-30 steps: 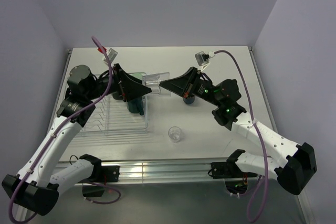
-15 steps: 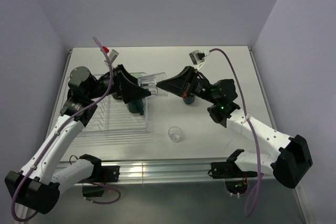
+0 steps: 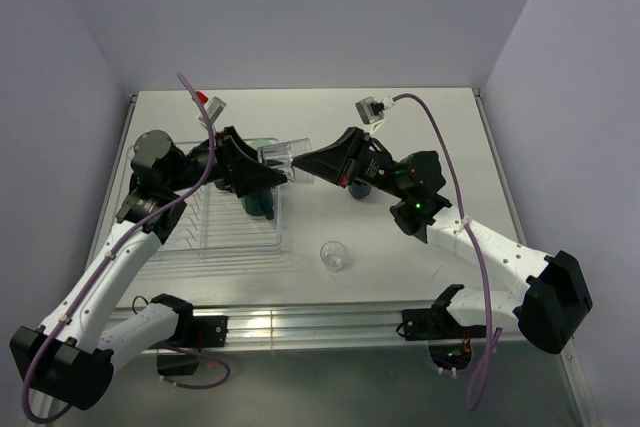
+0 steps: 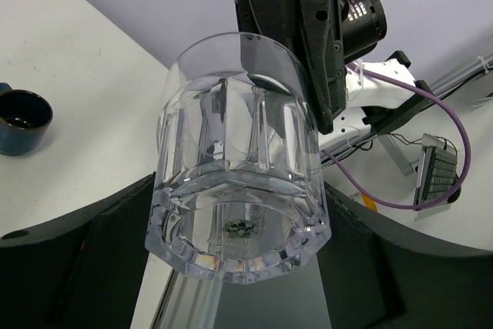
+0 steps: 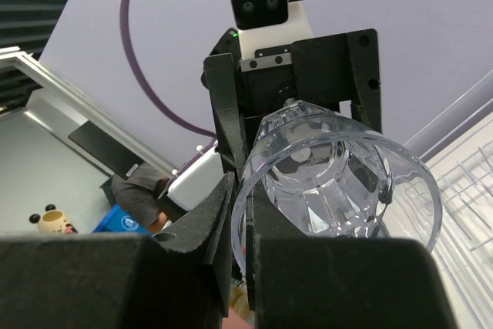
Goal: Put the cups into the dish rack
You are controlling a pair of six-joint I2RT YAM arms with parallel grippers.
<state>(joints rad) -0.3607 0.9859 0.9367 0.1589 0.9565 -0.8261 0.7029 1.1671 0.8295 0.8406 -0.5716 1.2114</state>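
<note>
Tumbler (image 3: 283,157) is in the air between both grippers, over the far right corner of the rack (image 3: 215,237).
Right gripper (image 3: 299,163) pinches its rim wall. Left gripper (image 3: 274,173) flanks the base; I can't tell if it's clamped. Rack sits by the left edge of the bench (image 3: 400,247).

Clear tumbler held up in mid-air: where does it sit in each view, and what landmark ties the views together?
Top external: clear tumbler, upper centre.
Left wrist: centre of the frame, base toward the camera.
Right wrist: centre-right, mouth toward the camera.
Shared landmark: right gripper, jaws on the tumbler's rim in every view.
</note>
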